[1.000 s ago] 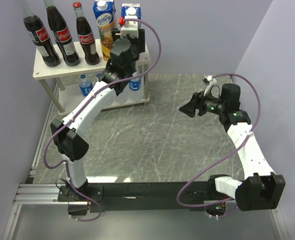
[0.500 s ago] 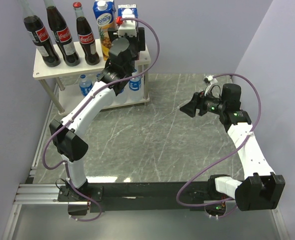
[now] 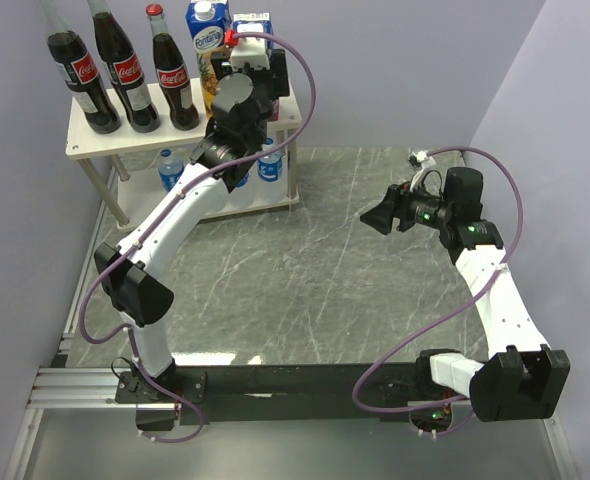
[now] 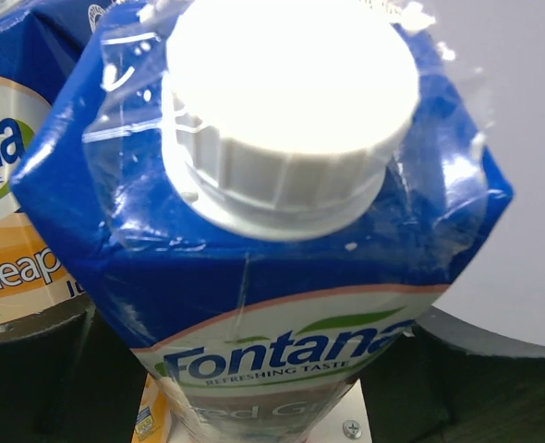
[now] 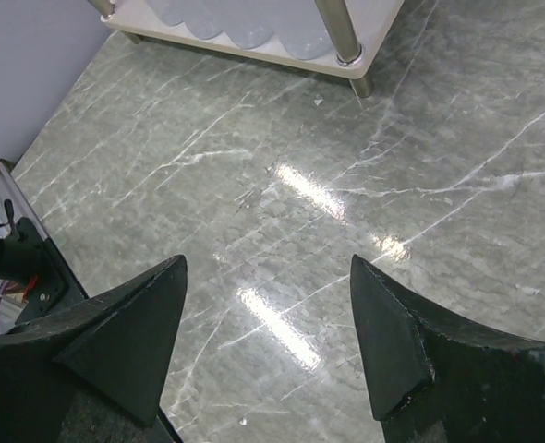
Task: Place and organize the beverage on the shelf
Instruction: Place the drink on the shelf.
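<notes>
We take this for a robotics lab cell, not a shop or a home. Plain lilac walls (image 3: 395, 70) box in a marble-patterned tabletop (image 3: 305, 270). An aluminium rail (image 3: 70, 385) and a black bar (image 3: 275, 380) run along its near edge, where two white arms are bolted side by side — the left arm (image 3: 180, 220) and the right arm (image 3: 500, 300) — with purple cables (image 3: 313, 95) looping off them. In the far corner stands a small shelf (image 3: 85, 140) holding cola bottles (image 3: 127, 72) and juice cartons (image 3: 205, 30).
</notes>
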### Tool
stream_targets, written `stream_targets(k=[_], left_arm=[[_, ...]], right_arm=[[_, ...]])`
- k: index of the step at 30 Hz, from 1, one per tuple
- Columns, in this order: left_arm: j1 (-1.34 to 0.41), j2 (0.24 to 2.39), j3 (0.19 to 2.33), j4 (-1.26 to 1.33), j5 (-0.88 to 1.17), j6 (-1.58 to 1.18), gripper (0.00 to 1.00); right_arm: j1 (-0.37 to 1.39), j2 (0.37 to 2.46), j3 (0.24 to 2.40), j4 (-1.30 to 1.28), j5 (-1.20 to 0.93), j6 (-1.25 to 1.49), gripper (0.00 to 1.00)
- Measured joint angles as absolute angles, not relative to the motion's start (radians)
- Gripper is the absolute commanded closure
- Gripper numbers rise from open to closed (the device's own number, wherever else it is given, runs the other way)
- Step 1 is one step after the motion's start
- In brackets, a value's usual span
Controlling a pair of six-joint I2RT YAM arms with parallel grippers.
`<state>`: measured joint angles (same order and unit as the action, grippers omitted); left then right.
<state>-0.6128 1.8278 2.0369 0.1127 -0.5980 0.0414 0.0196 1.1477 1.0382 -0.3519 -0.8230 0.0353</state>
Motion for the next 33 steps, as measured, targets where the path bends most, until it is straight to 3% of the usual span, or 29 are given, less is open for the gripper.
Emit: stream_targets(k=[6,15,33], left_arm=[[-0.613,1.831,2.057,0.086,-0.596,0.041,0.33],[-0.612,1.891,2.151,0.036,-0.597,0.056,0.34],[-0.600,1.916,2.195,0.068,-0.582,0.058,0.14]], right_arm=[[0.016,1.148,1.038,-0.352,-0.829,0.035,0.22],[0.012,1.148,1.038,-0.352,-0.833,0.035,0.22],[0.012,1.148,1.038,-0.352,-0.842,0.035,0.22]])
